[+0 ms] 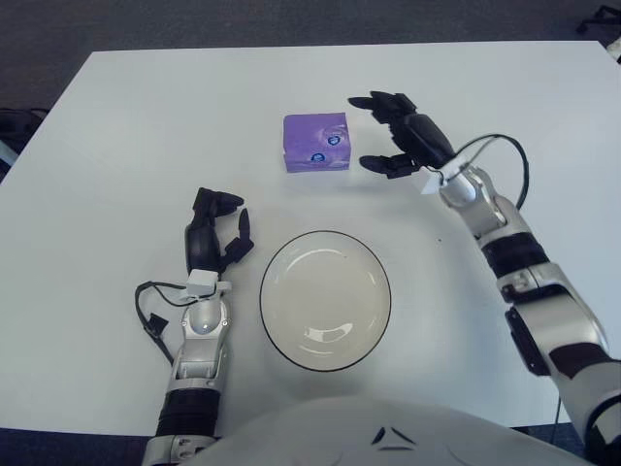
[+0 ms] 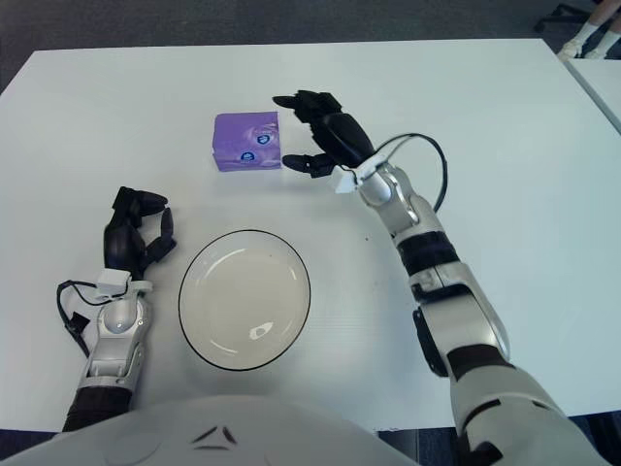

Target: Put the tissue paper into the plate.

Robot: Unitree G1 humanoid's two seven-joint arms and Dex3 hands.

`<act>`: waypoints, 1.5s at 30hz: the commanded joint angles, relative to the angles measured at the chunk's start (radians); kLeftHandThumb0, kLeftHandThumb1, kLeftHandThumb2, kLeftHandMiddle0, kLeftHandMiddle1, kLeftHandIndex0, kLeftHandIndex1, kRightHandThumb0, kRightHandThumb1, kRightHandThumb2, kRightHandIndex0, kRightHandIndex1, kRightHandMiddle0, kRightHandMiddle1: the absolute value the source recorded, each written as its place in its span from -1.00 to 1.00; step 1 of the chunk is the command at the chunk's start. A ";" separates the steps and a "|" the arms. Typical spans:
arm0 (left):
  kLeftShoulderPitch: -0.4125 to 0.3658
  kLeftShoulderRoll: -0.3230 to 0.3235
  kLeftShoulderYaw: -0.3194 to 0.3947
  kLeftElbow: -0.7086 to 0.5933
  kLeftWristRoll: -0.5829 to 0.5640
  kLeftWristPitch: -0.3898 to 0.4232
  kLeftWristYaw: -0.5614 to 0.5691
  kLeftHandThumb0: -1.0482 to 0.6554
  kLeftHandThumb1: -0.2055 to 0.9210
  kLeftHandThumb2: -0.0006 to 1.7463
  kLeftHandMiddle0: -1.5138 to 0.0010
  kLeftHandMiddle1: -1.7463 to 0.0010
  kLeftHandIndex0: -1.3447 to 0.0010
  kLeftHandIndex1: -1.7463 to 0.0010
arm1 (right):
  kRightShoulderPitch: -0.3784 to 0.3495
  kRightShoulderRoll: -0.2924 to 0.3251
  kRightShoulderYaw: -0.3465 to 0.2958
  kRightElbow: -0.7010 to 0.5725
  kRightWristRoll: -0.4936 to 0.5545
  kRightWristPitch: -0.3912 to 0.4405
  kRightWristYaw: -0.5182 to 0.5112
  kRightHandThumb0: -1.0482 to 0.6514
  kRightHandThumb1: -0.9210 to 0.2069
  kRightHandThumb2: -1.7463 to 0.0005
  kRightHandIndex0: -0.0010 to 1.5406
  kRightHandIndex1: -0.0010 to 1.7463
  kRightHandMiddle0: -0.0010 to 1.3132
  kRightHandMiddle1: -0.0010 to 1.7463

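A purple tissue packet lies on the white table, beyond the plate. The plate is white with a dark rim and holds nothing. My right hand is just right of the packet, fingers spread open toward its right side, with a small gap between them and it. My left hand shows left of the plate, fingers loosely curled, holding nothing.
A black cable loops by my left wrist, and another arcs over my right forearm. The table's far edge meets a dark floor.
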 commanded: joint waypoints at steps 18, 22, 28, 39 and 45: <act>0.080 -0.011 -0.006 0.116 0.021 0.047 0.015 -0.22 0.57 -0.01 0.30 -0.99 0.50 -1.00 | -0.356 0.113 0.230 0.472 -0.208 -0.036 -0.133 -1.00 -0.71 0.56 -1.00 -1.00 -1.00 -1.00; 0.082 -0.010 -0.008 0.114 0.023 0.045 0.018 -0.22 0.57 -0.01 0.29 -0.99 0.50 -1.00 | -0.392 0.148 0.280 0.513 -0.248 -0.019 -0.141 -1.00 -0.66 0.58 -1.00 -1.00 -1.00 -1.00; 0.082 -0.009 -0.011 0.116 0.026 0.043 0.021 -0.22 0.57 -0.01 0.28 -0.99 0.50 -1.00 | -0.412 0.173 0.321 0.549 -0.276 -0.004 -0.172 -1.00 -0.63 0.59 -1.00 -1.00 -1.00 -1.00; 0.091 -0.013 -0.008 0.104 0.015 0.043 0.016 -0.22 0.57 0.00 0.29 -0.99 0.50 -1.00 | -0.476 0.271 0.406 0.632 -0.334 0.101 -0.166 -1.00 -0.62 0.59 -1.00 -1.00 -1.00 -1.00; 0.096 -0.015 -0.008 0.095 0.012 0.044 0.014 -0.22 0.57 -0.01 0.28 -1.00 0.50 -1.00 | -0.492 0.305 0.440 0.659 -0.351 0.141 -0.164 -1.00 -0.62 0.59 -1.00 -1.00 -1.00 -1.00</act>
